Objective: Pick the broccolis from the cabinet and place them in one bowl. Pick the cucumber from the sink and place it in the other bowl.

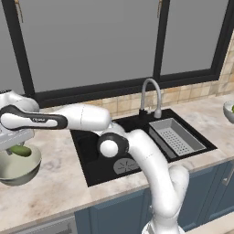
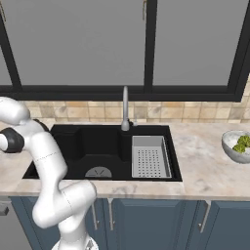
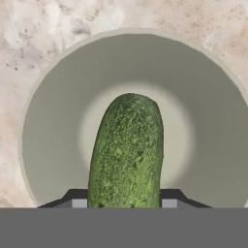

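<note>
**Releasing the cucumber squarely into the olive-grey bowl**

Hanging over the middle of the other bowl (image 3: 58, 121), the cucumber (image 3: 127, 150) is being held between the two dark fingertips (image 3: 75, 197), which are clamped on its near end with one at each side. In the hand view it is pointing straight out over the bowl's pale floor, with the rim ringing it on all sides, so the aim is looking good. In the left base view the cucumber (image 1: 19, 150) is showing just above the rim of that bowl (image 1: 20, 171), under the gripper (image 1: 16, 142), on the counter (image 1: 55, 183) to the left of the sink (image 1: 137, 146).

Doing this step well, in my judgement, is mostly a matter of letting go low and centred. The gripper is best coming down a little first, so the cucumber is not dropping from above the rim and rolling or bouncing out. The fingers are then best parting fully before the hand is lifting straight up, so neither one is dragging the cucumber or nudging the bowl.

Further out, the glassy bowl (image 2: 237, 149) is sitting on the counter to the right of the sink, with the broccolis (image 2: 240, 143) lying inside it, so that half of the job is appearing finished.
</note>
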{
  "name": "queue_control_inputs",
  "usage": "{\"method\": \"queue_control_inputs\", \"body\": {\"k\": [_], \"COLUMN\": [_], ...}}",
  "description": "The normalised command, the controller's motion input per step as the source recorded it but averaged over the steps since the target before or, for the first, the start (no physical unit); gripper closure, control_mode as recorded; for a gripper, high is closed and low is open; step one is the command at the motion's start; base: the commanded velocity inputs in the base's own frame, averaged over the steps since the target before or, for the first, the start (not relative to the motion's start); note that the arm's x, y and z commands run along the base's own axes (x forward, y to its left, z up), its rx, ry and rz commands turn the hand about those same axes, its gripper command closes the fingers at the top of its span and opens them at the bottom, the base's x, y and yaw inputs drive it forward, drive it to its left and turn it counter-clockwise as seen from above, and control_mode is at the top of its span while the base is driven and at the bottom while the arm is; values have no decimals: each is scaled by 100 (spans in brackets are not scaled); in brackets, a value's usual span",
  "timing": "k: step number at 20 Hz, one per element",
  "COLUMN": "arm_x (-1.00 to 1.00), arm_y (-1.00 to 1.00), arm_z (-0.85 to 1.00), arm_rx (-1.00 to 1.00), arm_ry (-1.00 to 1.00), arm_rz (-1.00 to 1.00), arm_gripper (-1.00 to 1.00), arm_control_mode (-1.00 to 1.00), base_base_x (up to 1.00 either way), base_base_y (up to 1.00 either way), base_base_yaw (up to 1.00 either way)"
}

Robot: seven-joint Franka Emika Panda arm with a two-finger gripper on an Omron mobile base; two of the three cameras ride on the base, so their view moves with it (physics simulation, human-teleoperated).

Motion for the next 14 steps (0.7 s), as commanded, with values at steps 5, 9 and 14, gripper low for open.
{"method": "queue_control_inputs", "body": {"k": [5,9,14], "arm_x": [0,0,0], "arm_y": [1,0,0], "arm_z": [-43,-28,-21], "arm_rx": [0,0,0], "arm_ry": [0,-4,-11], "arm_rz": [0,0,0], "arm_gripper": [100,100,100], "arm_control_mode": [-100,-100,-100], "base_base_x": [0,0,0], "base_base_y": [0,0,0], "base_base_yaw": [0,0,0]}}
